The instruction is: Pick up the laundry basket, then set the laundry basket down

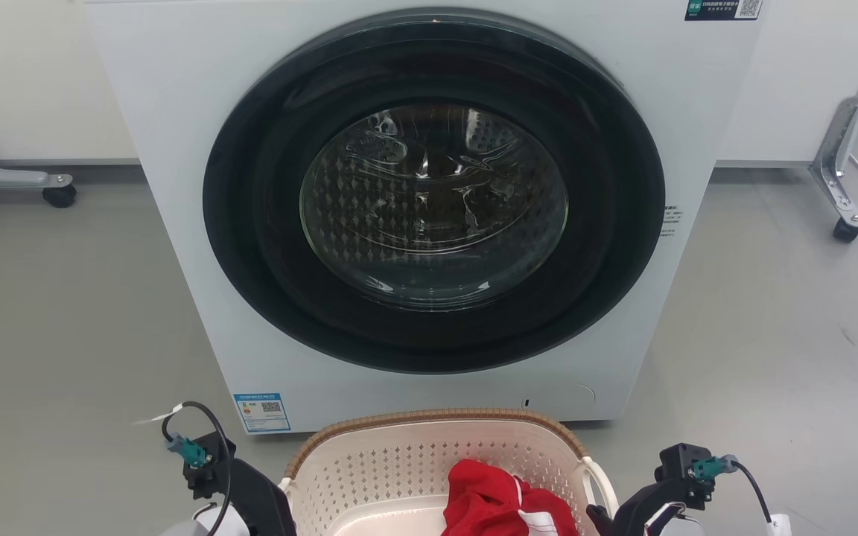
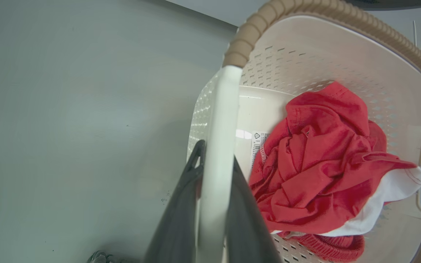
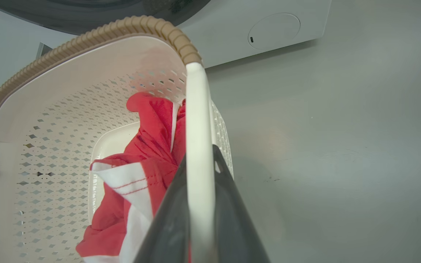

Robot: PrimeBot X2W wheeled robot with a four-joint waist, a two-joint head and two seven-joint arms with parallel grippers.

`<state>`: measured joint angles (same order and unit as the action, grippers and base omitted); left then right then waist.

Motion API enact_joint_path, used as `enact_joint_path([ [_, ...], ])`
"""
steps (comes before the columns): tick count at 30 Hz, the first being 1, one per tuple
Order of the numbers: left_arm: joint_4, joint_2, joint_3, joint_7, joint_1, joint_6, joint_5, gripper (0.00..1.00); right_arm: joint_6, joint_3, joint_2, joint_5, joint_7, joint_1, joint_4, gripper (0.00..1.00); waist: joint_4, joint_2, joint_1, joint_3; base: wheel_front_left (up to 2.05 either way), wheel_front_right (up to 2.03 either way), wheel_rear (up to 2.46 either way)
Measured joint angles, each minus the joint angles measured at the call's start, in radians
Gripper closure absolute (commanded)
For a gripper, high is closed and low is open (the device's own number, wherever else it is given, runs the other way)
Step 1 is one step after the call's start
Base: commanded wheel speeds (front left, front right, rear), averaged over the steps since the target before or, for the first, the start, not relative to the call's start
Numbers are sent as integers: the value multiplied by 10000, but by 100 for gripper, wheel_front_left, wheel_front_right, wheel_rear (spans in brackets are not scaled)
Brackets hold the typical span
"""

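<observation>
Your left gripper [image 2: 216,153] ends in two long, smooth, dark grey fingers [image 2: 175,219] that taper to narrow tips. Your right gripper [image 3: 199,157] has the same matt dark grey fingers [image 3: 232,219]. In the head view, each wrist is a blocky black housing [image 1: 239,484] carrying a small teal plug [image 1: 191,451]. A thin black cable [image 1: 202,406] loops off the left plug, with a small white tag [image 1: 157,417] beside it. The right teal plug [image 1: 712,467] trails its own black cable [image 1: 755,484].
</observation>
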<state>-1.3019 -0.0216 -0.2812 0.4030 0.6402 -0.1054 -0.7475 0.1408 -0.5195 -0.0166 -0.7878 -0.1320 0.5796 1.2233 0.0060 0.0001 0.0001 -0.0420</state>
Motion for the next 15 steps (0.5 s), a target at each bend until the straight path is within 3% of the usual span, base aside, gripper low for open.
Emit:
enact_joint_path([
  [15, 0, -2, -2, -13, -81, 6, -12, 100, 0, -100, 0, -219, 12, 0, 12, 100, -4, 0, 0, 53, 0, 0, 0],
])
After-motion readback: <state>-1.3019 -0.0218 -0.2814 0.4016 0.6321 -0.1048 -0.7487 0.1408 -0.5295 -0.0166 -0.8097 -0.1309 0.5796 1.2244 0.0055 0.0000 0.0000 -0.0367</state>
